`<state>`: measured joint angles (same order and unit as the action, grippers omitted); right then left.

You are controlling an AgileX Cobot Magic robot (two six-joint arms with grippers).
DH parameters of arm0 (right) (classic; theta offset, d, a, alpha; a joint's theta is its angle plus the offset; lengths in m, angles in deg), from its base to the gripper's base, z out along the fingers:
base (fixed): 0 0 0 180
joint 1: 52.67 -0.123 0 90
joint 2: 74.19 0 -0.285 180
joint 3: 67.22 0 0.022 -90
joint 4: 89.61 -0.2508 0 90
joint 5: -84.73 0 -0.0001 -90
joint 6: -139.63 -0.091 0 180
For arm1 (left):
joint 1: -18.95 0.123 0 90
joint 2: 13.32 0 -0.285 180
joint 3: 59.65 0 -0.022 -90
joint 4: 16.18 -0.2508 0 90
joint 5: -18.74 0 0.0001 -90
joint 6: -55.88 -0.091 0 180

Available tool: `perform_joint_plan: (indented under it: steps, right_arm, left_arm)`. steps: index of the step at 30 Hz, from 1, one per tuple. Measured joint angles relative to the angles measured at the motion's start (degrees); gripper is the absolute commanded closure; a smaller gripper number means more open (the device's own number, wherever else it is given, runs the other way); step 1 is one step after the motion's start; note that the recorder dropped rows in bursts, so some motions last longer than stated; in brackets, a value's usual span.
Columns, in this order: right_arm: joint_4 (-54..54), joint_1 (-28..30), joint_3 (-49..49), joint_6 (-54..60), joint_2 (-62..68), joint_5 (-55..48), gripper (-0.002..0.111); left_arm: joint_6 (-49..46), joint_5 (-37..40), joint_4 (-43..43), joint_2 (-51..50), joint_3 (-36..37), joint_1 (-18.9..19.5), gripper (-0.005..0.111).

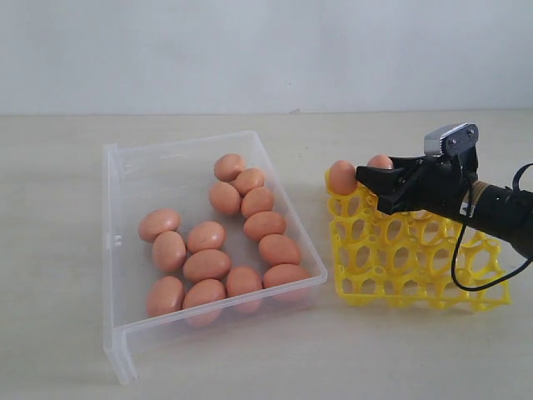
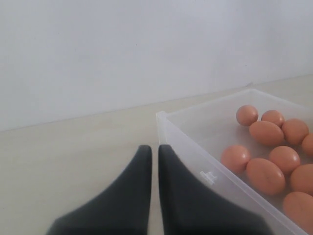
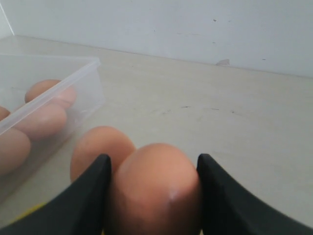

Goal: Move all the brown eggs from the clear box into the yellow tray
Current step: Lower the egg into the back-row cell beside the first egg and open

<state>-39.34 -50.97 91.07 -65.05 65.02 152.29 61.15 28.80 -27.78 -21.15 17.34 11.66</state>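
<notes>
Table: a pale tabletop [image 1: 67, 350] in front of a plain white wall [image 1: 250, 50]; it carries everything below.
Clear box: the clear box [image 1: 112, 250] sits left of centre in the exterior view. Fourteen brown eggs [image 1: 206, 265] lie loose on its floor, most of them toward the tray side.
Yellow tray: the yellow tray [image 1: 416, 258] lies just beside the box on its right, with a narrow strip of table between them. Nearly all its cups are empty.
Right gripper: the right gripper [image 1: 376, 179] reaches in from the right, over the tray's far row. Its jaws are part-way apart and clamped on one egg, a black finger on each side.
Left gripper: the left gripper [image 2: 154, 149] has its jaws pressed together and holds nothing. It is well above the table, just outside the box wall, and out of the exterior view.
Seated egg: the seated egg [image 1: 342, 177] rests in the far corner cup nearest the box.
Held egg: the held egg [image 3: 156, 191] is just beside the seated egg. Whether it touches a cup yet cannot be told.
Step in hand: likely setting the second egg into the tray's far row.
Next move: probably release the egg gently into the neighbouring cup, clear of the seated egg. Then lift straight up before going back to the box.
</notes>
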Motion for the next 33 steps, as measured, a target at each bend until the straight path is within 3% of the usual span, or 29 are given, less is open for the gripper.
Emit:
perform_joint_plan:
  steps: [15, 22, 33]
  right_arm:
    - [0.6, 0.0, 0.1, 0.1, 0.0, -0.2, 0.071]
    - [1.1, 0.0, 0.1, 0.1, 0.0, -0.2, 0.049]
    - [1.3, 0.0, 0.2, 0.1, 0.0, -0.2, 0.049]
  left_arm:
    - [0.0, 0.0, 0.0, 0.0, 0.0, 0.0, 0.103]
    - [0.0, 0.0, 0.0, 0.0, 0.0, 0.0, 0.103]
    - [0.0, 0.0, 0.0, 0.0, 0.0, 0.0, 0.103]
